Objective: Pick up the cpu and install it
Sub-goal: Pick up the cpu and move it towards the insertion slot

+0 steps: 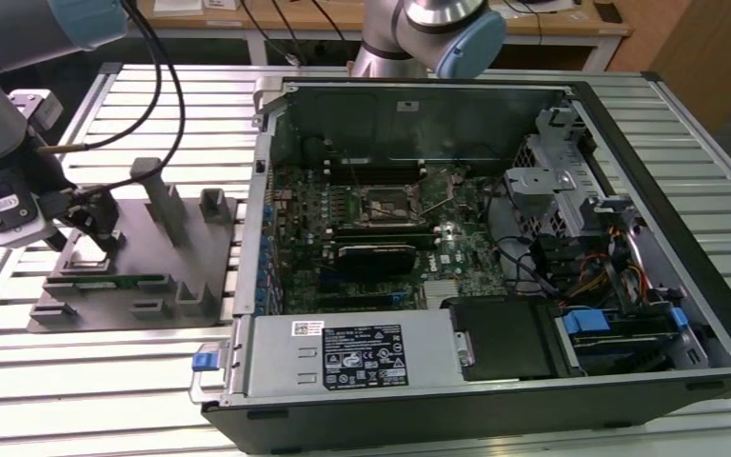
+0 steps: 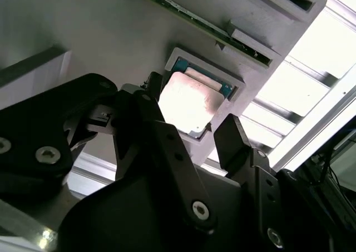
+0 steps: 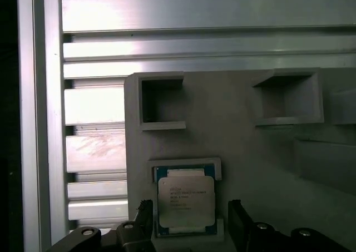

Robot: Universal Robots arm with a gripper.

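Exterior view: black two-finger gripper [image 1: 87, 238] on the grey robot arm hangs low over the flat grey moulded plastic tray [image 1: 109, 307], at the tray's end on the exterior view's left. A long narrow green circuit strip [image 1: 118, 282] lies on the tray just beside the gripper. The tray rests on the ribbed aluminium slat table [image 1: 87, 381]. An open black computer case [image 1: 708, 286] stands just beside the tray on the exterior view's right, and the dark square socket frame [image 1: 391, 202] on the board inside it is well apart from the tray. Second wrist view: small flat square cpu [image 2: 189, 104] with silvery-white metal top and thin green rim lies flat in a shallow raised-rim pocket [image 2: 177, 56] of the tray [image 2: 83, 18]. The black fingers [image 2: 161, 135] are spread wide, one on each side of the cpu, holding nothing; whether the tips touch the chip's edges, cannot tell. First wrist view: cpu [image 3: 185, 202] sits square in its pocket [image 3: 183, 163] near one edge of the tray [image 3: 222, 129], table slats [image 3: 94, 107] beyond that edge. The gripper [image 3: 189, 221] straddles the cpu, fingers [image 3: 236, 221] apart to about the pocket's width, chip not lifted.
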